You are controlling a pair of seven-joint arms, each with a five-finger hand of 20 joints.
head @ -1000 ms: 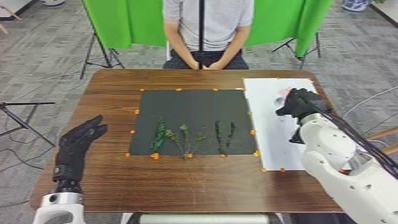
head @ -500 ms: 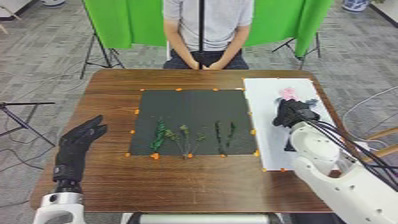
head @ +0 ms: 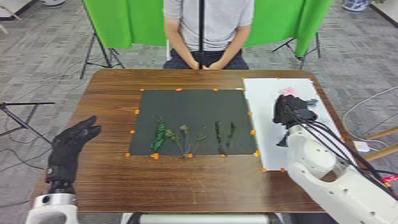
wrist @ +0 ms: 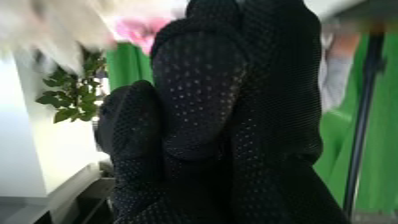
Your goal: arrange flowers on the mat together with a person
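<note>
The black-gloved right hand (head: 291,110) is over the long white sheet (head: 269,125), just by the pink flower (head: 287,91), maybe to pick a bloom. Its fingers look mostly straight and close together, and I can't see anything in them. Green sprigs (head: 185,137) lie side by side on the dark square mat (head: 195,110), tips pointing away, maybe so blooms can go on top. The black-gloved left hand (head: 73,140) is loosely open, with nothing in it, beside the mat, out of the way.

a brown wooden table (head: 191,187) carries a dark mat (head: 191,110) and, just beside it, a white sheet (head: 263,100).
</note>
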